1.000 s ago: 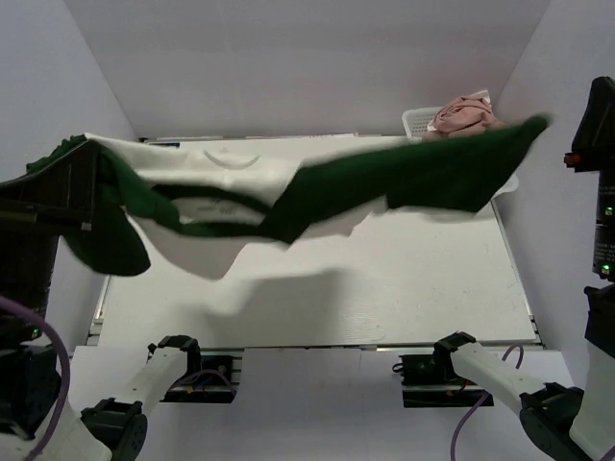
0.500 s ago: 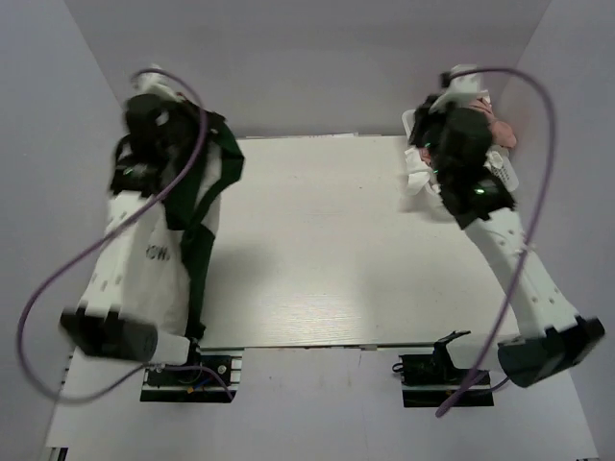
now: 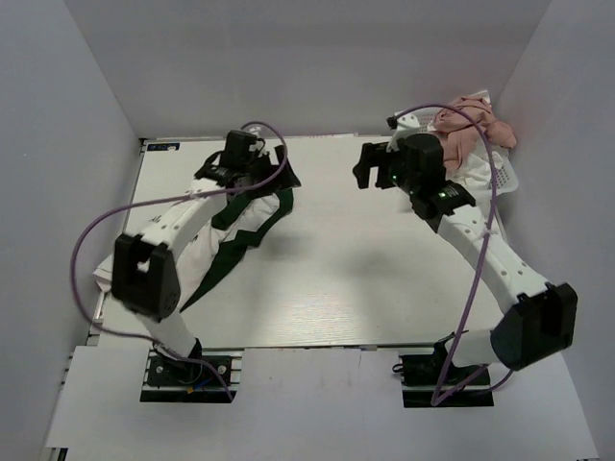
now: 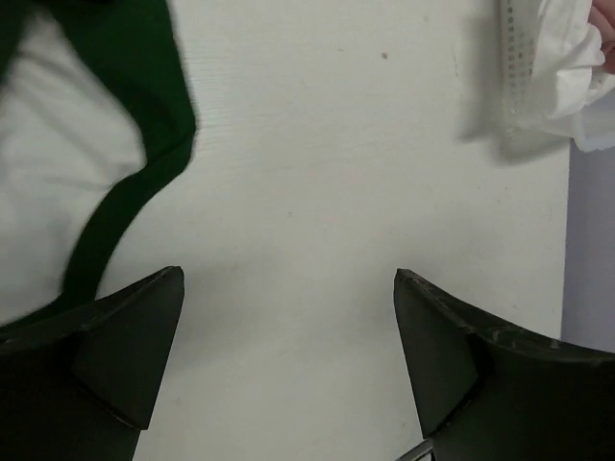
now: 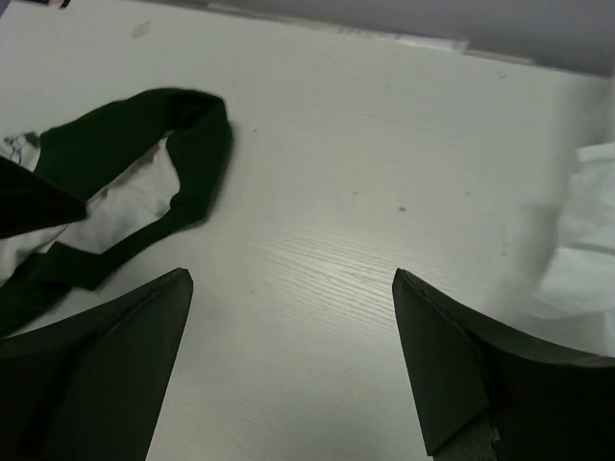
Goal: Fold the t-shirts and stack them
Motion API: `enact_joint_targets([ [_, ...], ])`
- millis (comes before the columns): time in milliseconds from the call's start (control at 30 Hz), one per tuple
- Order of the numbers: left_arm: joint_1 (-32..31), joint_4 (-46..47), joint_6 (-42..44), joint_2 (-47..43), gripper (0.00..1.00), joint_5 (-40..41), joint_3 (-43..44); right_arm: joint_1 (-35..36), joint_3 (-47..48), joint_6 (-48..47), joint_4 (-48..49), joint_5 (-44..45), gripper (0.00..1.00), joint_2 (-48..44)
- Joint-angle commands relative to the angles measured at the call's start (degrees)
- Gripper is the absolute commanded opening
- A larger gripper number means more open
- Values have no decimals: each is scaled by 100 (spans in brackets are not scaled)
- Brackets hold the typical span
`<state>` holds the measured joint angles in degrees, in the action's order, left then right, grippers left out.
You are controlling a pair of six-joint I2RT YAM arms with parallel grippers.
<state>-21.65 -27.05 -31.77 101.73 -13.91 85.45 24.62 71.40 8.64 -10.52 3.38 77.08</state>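
The green-sleeved shirt [image 3: 245, 219] is seen lying in a loose, crumpled heap on the left half of the pale surface [image 3: 365, 279]. Its white body is bunched and rumpled, and dark green bands are twisted along the heap's right edge, one trailing toward the near left corner. A looped fold of dark green, with white cloth showing inside it, is caught in the right wrist view. No lettering can be read at this angle.

The left claw [image 4: 288, 274] is held wide open well above the surface at the far end of the heap, with nothing between its fingers and the shirt's green edge just to one side. The right claw [image 5: 291, 274] is likewise spread open and empty over bare surface, well apart from the heap and near the basket [image 3: 502, 175].

The basket is set at the far right corner. A pink shirt [image 3: 463, 125] is piled on top of it, and a white shirt [image 3: 474, 161] is draped over its rim.
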Motion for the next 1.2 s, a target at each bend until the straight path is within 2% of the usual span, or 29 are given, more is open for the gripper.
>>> enact_joint_targets([
  [0,266,-345,-179,-1514,100,1485,-904,218,23,32,217,-943,90,641],
  [33,266,-415,-302,-1751,100,2027,-1473,253,111,49,200,-1057,90,877],
  [67,319,-485,-608,-2128,100,2320,-1696,349,181,111,209,-1076,90,1070],
  [133,319,-547,-795,-2315,100,2970,-2109,403,25,198,374,-1050,90,1178],
  [200,433,-739,-962,-2316,100,3192,-2111,473,-186,304,717,-936,90,1021],
  [300,504,-1188,-1199,-1694,100,3316,-1875,508,-915,498,1190,-707,90,531],
  [467,636,-978,-1314,-815,100,3237,-1874,500,-2224,603,1614,-417,90,-359],
  [567,636,-864,-1376,-419,100,3298,-1690,482,-2463,586,1703,-364,90,-799],
  [667,583,-864,-1376,258,100,3246,-1286,465,-2814,674,1799,39,90,-1133],
  [767,469,-864,-1253,987,95,2983,-820,447,-2973,621,1826,426,90,-1362],
  [900,276,-530,-1130,1743,87,1852,-504,465,-3017,673,1668,882,90,-1494],
  [1033,-338,-301,-893,2245,83,1453,-117,438,-3070,910,1598,1182,90,-1512],
  [1167,-1454,-301,-419,2439,83,1128,139,447,-3140,1025,1580,1323,90,-1547],
])
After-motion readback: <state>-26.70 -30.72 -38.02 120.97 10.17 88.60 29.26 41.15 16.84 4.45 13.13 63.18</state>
